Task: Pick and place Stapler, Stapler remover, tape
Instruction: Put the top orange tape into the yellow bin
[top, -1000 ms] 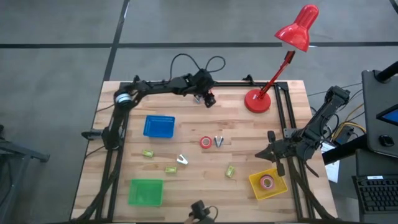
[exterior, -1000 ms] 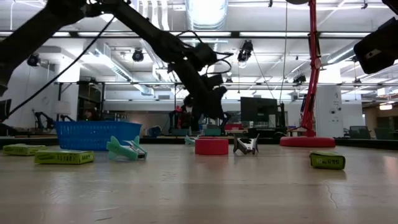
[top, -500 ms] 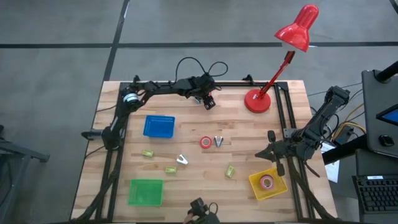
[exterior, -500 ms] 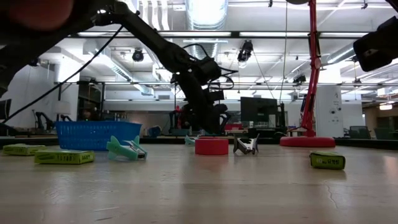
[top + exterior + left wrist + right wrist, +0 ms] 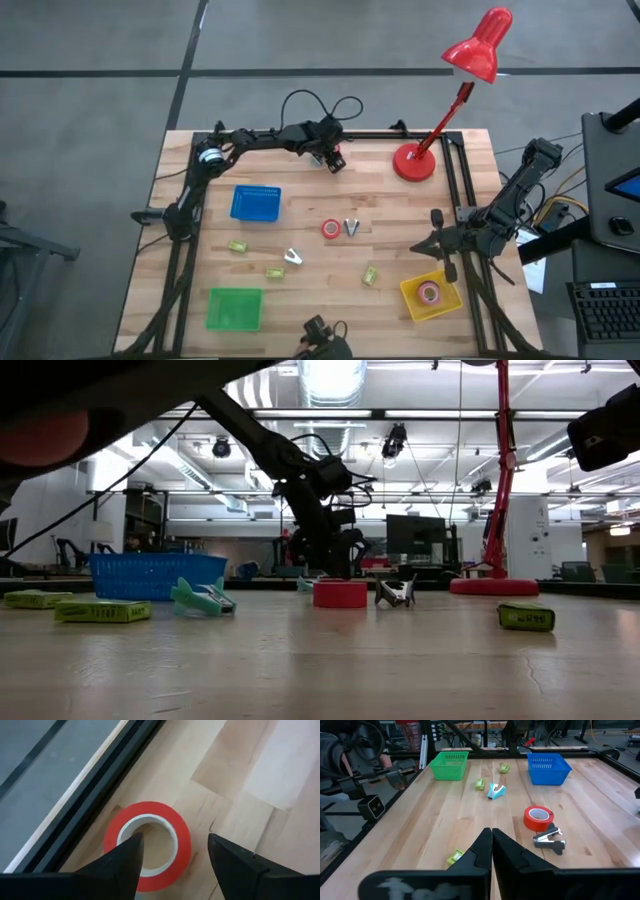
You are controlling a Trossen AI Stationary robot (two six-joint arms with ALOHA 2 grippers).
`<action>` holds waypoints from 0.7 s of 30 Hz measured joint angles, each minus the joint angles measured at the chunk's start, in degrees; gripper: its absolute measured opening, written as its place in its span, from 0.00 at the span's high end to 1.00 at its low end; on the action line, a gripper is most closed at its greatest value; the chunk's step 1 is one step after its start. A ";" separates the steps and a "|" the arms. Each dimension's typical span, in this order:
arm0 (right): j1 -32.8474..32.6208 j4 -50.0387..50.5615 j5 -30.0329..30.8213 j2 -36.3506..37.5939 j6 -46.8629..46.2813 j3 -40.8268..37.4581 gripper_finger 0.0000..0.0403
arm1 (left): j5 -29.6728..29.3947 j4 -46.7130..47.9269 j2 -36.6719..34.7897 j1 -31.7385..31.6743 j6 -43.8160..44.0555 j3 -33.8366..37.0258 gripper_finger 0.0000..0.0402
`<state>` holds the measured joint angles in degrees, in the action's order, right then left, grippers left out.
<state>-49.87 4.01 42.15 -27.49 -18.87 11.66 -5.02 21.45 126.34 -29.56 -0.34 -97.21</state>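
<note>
High view: the left gripper reaches over the desk near the lamp; the right gripper waits beside the yellow bin, which holds a tape. Left wrist view: released jaws straddle one side of a red tape roll at the desk's far edge. Right wrist view: jaws clenched together, empty.

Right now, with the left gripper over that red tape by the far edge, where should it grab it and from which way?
Grip the ring wall of the tape, coming straight down. It lies flat near the frame rail, hole up. The open left gripper already has one finger over the hole and the other outside the wall, so closing would probably pinch one side. Spanning the roll looks harder with the rail close.
</note>
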 joint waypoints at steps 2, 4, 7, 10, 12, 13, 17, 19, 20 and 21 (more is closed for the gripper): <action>0.00 0.00 0.00 0.00 0.00 0.00 0.98 | 0.23 0.03 0.00 0.02 0.00 0.00 0.48; 0.00 -0.01 0.00 0.00 -0.14 0.00 0.98 | 1.31 0.08 0.00 0.01 -0.04 0.03 0.51; 0.00 -0.10 -0.02 0.00 -0.17 0.00 0.98 | 2.50 0.02 0.14 0.00 0.11 0.17 0.57; 0.00 -0.13 -0.02 0.00 -0.22 0.00 0.98 | 3.08 1.01 0.26 0.00 0.91 0.31 0.62; 0.00 -0.13 -0.02 0.00 -0.37 0.00 0.98 | 4.45 1.10 0.26 -0.09 1.81 0.54 0.66; 0.02 -0.14 -0.02 0.00 -0.37 0.00 0.98 | 4.56 1.09 0.26 -0.12 2.05 0.55 0.69; 0.02 -0.11 -0.04 0.00 -0.37 0.00 0.98 | 4.98 1.33 0.26 -0.41 2.16 0.61 0.82; 0.02 -0.11 -0.04 0.00 -0.37 0.00 0.98 | 5.44 1.38 0.26 -0.64 2.22 0.66 0.90; 0.02 -0.11 -0.04 0.00 -0.37 0.00 0.98 | 5.57 1.42 0.24 -0.70 2.11 0.68 0.94; 0.02 -0.11 -0.04 0.00 -0.37 0.00 0.98 | 5.57 1.47 0.20 -0.70 1.98 0.68 0.96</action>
<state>-49.84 3.90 42.11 -27.49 -19.25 11.66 0.56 22.92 126.54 -30.26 1.64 -96.53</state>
